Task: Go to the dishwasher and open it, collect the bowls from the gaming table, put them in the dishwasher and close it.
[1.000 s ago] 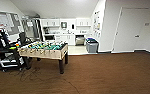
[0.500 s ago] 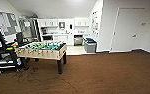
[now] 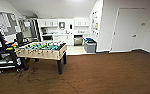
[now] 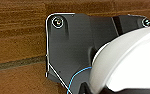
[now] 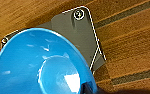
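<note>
The gaming table (image 3: 44,50), with its green field and light wood sides, stands left of centre in the head view. Behind it in the kitchen nook, the dishwasher (image 3: 78,40) shows as a small steel front under the counter; I cannot tell whether it is open. A white bowl (image 4: 126,62) hangs above the brown floor in the left wrist view, with my left gripper (image 4: 111,90) shut on its rim. In the right wrist view a blue bowl (image 5: 41,65) is likewise carried by my right gripper (image 5: 87,88).
A grey bin with a blue lid (image 3: 90,45) stands at the kitchen's right corner. A black cart with gear (image 3: 3,56) sits left of the gaming table, and cables (image 3: 41,75) trail on the wood floor. A white door (image 3: 127,30) is on the right wall.
The whole head picture has shifted slightly, so the camera has moved a little. Both bowls stay in the grippers.
</note>
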Controlling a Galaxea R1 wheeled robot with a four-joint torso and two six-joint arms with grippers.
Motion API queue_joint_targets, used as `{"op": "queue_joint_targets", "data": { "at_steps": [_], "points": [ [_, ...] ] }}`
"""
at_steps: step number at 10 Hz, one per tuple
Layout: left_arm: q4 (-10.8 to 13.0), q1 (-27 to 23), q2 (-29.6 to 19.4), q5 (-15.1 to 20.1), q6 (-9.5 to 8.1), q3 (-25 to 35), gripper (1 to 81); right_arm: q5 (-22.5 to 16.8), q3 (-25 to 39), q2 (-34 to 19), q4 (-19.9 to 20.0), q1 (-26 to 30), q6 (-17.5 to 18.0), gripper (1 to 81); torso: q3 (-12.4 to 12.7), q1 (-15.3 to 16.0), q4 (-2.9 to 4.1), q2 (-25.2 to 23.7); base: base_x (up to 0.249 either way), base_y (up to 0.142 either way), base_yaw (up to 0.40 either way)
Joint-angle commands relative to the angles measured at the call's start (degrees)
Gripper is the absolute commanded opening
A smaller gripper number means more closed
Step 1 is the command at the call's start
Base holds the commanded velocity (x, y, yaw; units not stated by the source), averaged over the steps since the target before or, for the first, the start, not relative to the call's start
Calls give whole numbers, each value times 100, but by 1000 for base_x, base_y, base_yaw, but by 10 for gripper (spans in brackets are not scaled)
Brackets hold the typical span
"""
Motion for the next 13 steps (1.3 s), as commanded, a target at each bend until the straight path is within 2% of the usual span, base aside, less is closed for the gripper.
{"op": "queue_joint_targets", "data": {
  "at_steps": [1,13],
  "points": [
    [22,-244,-71,216,31,-9,10,-303,-7,-118,-53,183,-9,10,0,0,0,0,108,0,0],
    [49,-244,-36,207,40,-9,10,-312,-7,-118,-53,165,-18,10,2,-15,0,-9,177,0,0]
  ]
}}
